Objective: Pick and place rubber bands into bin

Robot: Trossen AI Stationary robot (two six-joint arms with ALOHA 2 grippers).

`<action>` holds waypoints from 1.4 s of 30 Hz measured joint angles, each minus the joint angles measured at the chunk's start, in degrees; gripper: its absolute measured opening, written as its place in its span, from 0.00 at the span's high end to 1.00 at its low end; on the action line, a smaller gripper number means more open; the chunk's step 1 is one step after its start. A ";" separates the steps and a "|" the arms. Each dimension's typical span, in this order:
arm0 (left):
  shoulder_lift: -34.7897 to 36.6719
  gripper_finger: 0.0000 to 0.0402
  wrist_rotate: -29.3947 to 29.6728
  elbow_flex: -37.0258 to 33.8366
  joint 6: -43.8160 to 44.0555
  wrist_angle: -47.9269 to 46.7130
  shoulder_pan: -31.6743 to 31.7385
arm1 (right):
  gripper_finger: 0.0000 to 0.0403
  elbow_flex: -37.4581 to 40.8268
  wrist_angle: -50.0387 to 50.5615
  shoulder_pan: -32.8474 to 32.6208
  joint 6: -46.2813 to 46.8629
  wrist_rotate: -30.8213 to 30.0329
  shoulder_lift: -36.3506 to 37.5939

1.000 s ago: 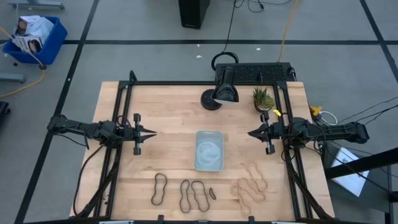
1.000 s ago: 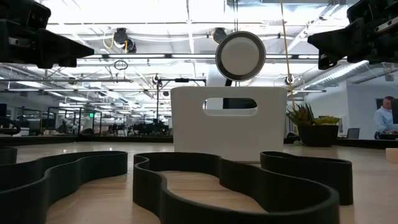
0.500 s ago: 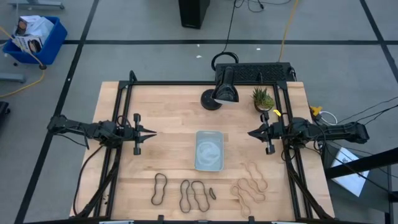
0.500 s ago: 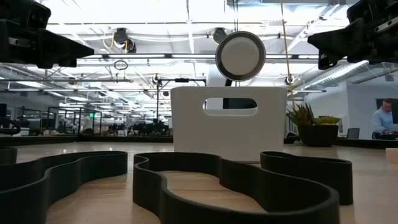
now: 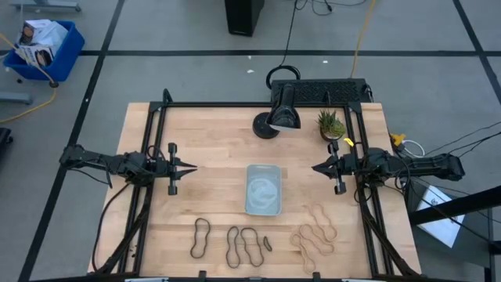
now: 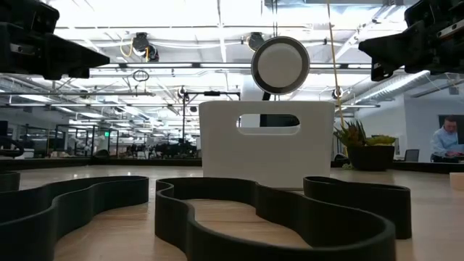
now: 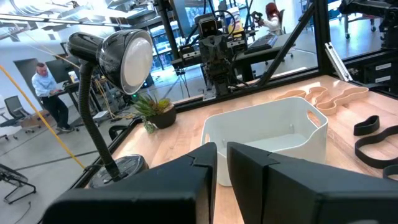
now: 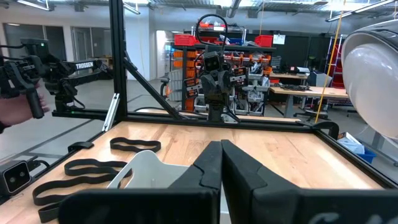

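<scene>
Pincer states: left pincer [image 5: 190, 168] slightly open and right pincer [image 5: 317, 168] closed, both hover empty, flanking the bin [image 5: 263, 189]. Rubber bands [image 5: 243, 244] lie on the worktop [image 5: 211, 141] near its front edge.

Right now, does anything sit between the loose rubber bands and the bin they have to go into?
Nothing visible does. In the high view the dark rubber bands and tan rubber bands lie on bare wood near the front edge, with open table up to the bin. The lamp and plant stand beyond the bin.
</scene>
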State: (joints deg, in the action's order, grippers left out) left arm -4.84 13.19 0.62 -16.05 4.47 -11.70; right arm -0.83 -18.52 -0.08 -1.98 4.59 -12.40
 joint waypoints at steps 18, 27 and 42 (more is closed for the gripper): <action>-0.02 0.88 -0.15 -0.01 17.37 5.75 -0.02 | 1.00 0.01 -0.02 0.00 0.02 -0.01 0.01; -0.02 0.88 -0.22 -0.01 14.91 3.80 -0.02 | 1.00 0.01 -0.48 0.01 1.96 0.01 0.01; -0.02 0.88 6.10 0.00 -6.07 6.64 -0.04 | 0.99 -1.39 0.25 -0.39 5.12 -0.06 -0.71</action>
State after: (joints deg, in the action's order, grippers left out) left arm -4.86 19.29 0.62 -22.12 11.11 -11.75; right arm -2.22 -18.28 -0.48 3.14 4.52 -13.10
